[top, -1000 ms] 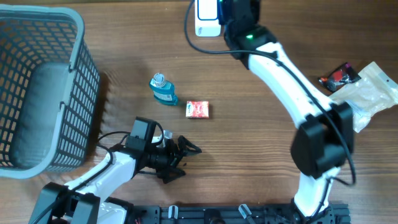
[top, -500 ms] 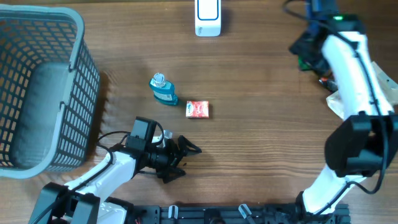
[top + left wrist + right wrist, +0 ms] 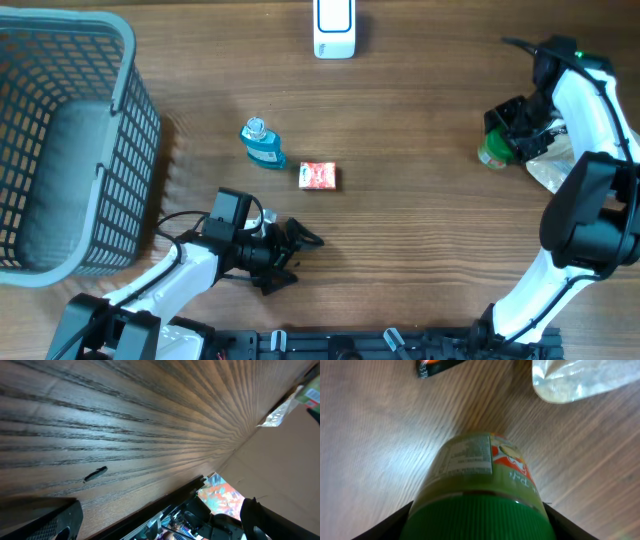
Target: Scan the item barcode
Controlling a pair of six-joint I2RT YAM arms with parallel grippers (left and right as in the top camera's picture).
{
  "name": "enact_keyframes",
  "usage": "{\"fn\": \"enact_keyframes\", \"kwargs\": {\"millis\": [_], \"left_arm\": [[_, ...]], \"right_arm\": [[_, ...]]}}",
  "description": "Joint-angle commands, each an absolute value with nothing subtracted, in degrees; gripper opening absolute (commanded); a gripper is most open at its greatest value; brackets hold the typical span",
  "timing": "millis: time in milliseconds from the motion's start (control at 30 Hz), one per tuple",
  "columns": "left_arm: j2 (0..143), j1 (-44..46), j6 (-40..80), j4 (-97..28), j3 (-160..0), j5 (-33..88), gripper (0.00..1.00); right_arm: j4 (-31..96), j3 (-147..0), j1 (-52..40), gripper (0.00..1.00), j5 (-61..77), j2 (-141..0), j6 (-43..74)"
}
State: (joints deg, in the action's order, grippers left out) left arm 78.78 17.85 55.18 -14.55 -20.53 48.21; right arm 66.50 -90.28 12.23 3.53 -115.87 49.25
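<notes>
Right tool (image 3: 503,140) swung from scanner (image 3: 333,28) rightward; wrist view reveals jar (image 3: 480,490) label.

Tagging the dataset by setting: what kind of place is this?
Likely a mock checkout bench: white scanner, grey mesh basket, and small goods such as a blue bottle and red box on a wooden table.

Matt wood-grain table (image 3: 420,220), plastic basket (image 3: 142,130), jar (image 3: 479,465) with ribbed plastic lid (image 3: 479,519)
</notes>
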Motion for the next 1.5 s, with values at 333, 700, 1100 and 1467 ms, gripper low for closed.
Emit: {"fn": "enact_keyframes", "kwargs": {"millis": [333,700,1100,1467], "left_arm": [[81.4,17.5,52.8,-17.3,-16.7,28.8,1.00],[81.4,17.5,52.7,-17.3,-16.7,28.1,1.00],[80.1,18.0,52.7,-17.4,-17.0,26.4,1.00],[61.7,31.9,52.2,-42.2,-41.5,7.5,1.00]], "right_arm": [[49.3,-88.9,23.9,0.93,-8.3,-116.4,35.8],[65.7,-102.7,19.9,1.00,-1.0,-111.2,36.2],[77.7,-112.8,-9.6,1.00,5.0,-104.0,32.7],[81.1,-112.8,-12.3,1.00,-2.0,-103.3,33.0]]}}
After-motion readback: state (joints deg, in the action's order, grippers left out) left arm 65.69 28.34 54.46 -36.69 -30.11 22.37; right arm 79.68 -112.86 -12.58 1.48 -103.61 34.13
